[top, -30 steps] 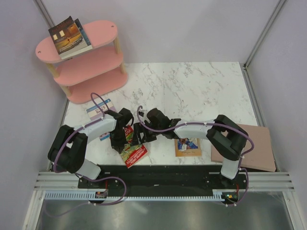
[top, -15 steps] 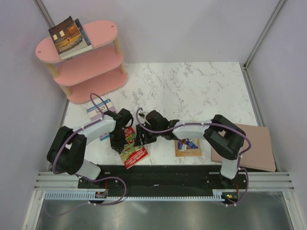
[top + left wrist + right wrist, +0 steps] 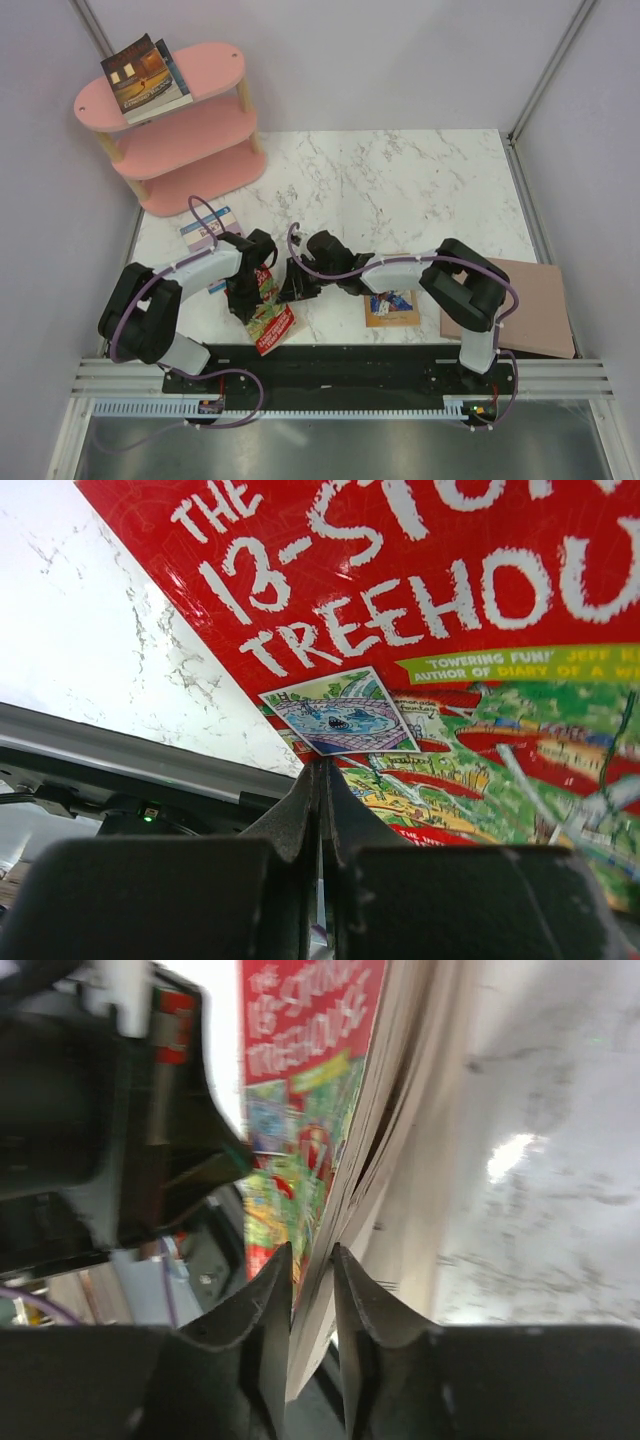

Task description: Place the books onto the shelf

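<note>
The red treehouse book (image 3: pixel 272 322) (image 3: pixel 420 600) (image 3: pixel 310 1080) stands tilted on the marble table near the front edge, held from both sides. My left gripper (image 3: pixel 250 296) (image 3: pixel 322 768) is shut on the lower edge of its cover. My right gripper (image 3: pixel 290 290) (image 3: pixel 312 1255) has its jaws narrowed around the splayed page edge, pressing on it. The pink three-tier shelf (image 3: pixel 215 60) stands at the back left, with the dark brown book (image 3: pixel 145 78) and a blue one (image 3: pixel 172 62) on its top board. A light blue book (image 3: pixel 205 228) and an orange-tan book (image 3: pixel 392 308) lie flat on the table.
A plain brown board (image 3: pixel 535 310) lies at the right edge beside the right arm. The left arm's wrist (image 3: pixel 120 1110) looms close in the right wrist view. Purple walls close in the left, back and right sides. The black base rail (image 3: pixel 340 370) runs along the front.
My right gripper has closed from wide open down onto the book's page edge. The red book has tipped up and shifted slightly left and toward the front. The left gripper stayed shut.
</note>
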`<state>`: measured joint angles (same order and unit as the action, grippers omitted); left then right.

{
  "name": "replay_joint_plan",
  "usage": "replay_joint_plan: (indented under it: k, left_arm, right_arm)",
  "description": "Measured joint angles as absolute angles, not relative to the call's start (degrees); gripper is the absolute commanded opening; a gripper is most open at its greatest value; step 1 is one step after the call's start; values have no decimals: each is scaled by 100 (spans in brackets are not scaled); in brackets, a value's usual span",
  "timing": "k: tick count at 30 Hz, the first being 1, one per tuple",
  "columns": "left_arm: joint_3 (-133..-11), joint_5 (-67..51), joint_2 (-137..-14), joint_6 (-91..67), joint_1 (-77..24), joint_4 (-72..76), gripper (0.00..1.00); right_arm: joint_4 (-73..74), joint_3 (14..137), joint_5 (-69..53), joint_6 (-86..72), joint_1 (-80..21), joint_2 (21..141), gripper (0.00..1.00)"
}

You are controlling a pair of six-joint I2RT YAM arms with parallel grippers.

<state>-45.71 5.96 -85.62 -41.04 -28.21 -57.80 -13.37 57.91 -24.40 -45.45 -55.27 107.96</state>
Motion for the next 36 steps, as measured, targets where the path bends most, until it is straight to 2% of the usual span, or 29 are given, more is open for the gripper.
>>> replay_joint_plan:
  k: [2, 3, 10, 11, 12, 14, 17, 18, 21, 23, 27, 29, 33, 36]
  left_arm:
    - [-4576, 598, -8578, -4101, -2827, -5787, 2]
    - [-4576, 598, -8584, -4101, -2829, -5789, 2]
    - [-4576, 611, -8586, -4101, -2847, -5795, 2]
    - [-4576, 611, -8586, -4101, -2847, -5793, 2]
    - [-4574, 611, -8584, -4101, -2847, -5795, 2]
    - [-4563, 613, -8547, -4101, -2847, -5787, 3]
    - [-4484, 622, -8359, -4104, -2849, -5723, 23]
    - [-4423, 646, -8248, -4106, -2851, -5688, 44]
    - [-4355, 683, -7896, -4136, -2871, -5636, 71]
    - [-4449, 694, -7559, -4154, -2902, -5537, 75]
    - [-5129, 718, -6755, -4119, -2908, -5380, 89]
    - [-5395, 725, -6333, -4108, -2908, -5133, 91]
    - [-5417, 628, -5433, -4112, -2908, -4379, 90]
    - [-4895, 349, -4984, -4263, -2910, -3496, 82]
  right_arm:
    - [-1610, 5787, -2630, -4672, -5542, 10805, 39]
    - [-1726, 5791, -2720, -4709, -5553, 10822, 45]
    - [-2231, 5994, -3238, -4969, -5627, 11192, 44]
    - [-2226, 6031, -3280, -4974, -5629, 11220, 35]
    - [-2211, 6080, -3323, -4974, -5634, 11246, 21]
    - [-2156, 6132, -3336, -4921, -5642, 11262, 0]
    - [-1890, 6191, -3234, -4818, -5653, 11257, 0]
    - [-1772, 6211, -3183, -4757, -5651, 11253, 0]
    - [-1435, 6222, -2950, -4556, -5636, 11222, 0]
    - [-1267, 6219, -2847, -4453, -5579, 11222, 0]
    - [-996, 6090, -2888, -4265, -5256, 11037, 0]
    - [-840, 6001, -2945, -4167, -4919, 10822, 0]
    - [-622, 5946, -2932, -3994, -4244, 10309, 0]
    - [-491, 5972, -2792, -3898, -3868, 9854, 0]
